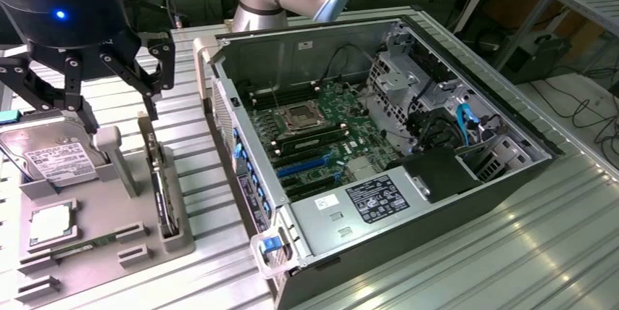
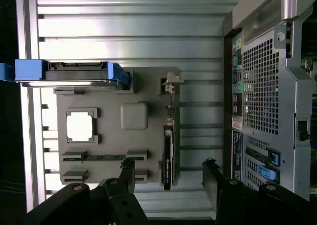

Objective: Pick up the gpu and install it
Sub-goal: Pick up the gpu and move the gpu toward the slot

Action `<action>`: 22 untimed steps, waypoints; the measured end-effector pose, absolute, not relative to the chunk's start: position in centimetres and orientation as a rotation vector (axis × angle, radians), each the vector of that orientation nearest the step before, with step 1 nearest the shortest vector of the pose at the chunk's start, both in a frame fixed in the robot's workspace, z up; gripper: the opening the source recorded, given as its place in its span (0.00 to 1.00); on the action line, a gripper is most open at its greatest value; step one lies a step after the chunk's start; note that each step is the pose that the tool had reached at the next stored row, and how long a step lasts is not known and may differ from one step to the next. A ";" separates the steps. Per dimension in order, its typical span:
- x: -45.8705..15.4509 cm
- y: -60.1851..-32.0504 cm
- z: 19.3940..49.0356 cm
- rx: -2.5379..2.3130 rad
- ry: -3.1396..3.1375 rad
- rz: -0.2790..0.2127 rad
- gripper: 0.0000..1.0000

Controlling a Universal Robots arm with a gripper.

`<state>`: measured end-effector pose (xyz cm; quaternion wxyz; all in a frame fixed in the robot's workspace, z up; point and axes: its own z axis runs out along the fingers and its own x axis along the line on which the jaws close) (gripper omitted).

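Note:
The gpu is a thin dark card standing on edge in a slot at the side of the grey fixture nearest the computer case. In the wrist view the gpu appears edge-on, with its pale bracket end far from the gripper. My gripper hangs open above the fixture, well clear of the card. Seen from the wrist, the gripper has one finger on each side of the card's line. Nothing is held.
The open computer case lies at the exterior view's right, its motherboard with blue slots exposed. The fixture also holds a hard drive with blue rails, a CPU chip and a RAM stick. Ribbed metal table all round.

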<state>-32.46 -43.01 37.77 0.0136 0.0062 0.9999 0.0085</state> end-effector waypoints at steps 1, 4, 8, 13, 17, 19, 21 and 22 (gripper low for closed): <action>-32.5 -43.0 37.7 0.019 3.114 0.021 0.66; -32.5 -43.0 37.7 0.019 3.114 0.013 0.66; -32.4 -43.0 37.6 0.019 3.114 0.009 0.66; -32.4 -43.0 37.5 0.019 3.114 0.007 0.66; -32.3 -43.1 37.4 0.019 3.114 0.005 0.66; -32.3 -43.1 37.3 0.019 3.114 0.005 0.66; -32.3 -43.1 37.2 0.019 3.114 0.005 0.66; -32.3 -43.1 37.2 0.019 3.114 0.005 0.66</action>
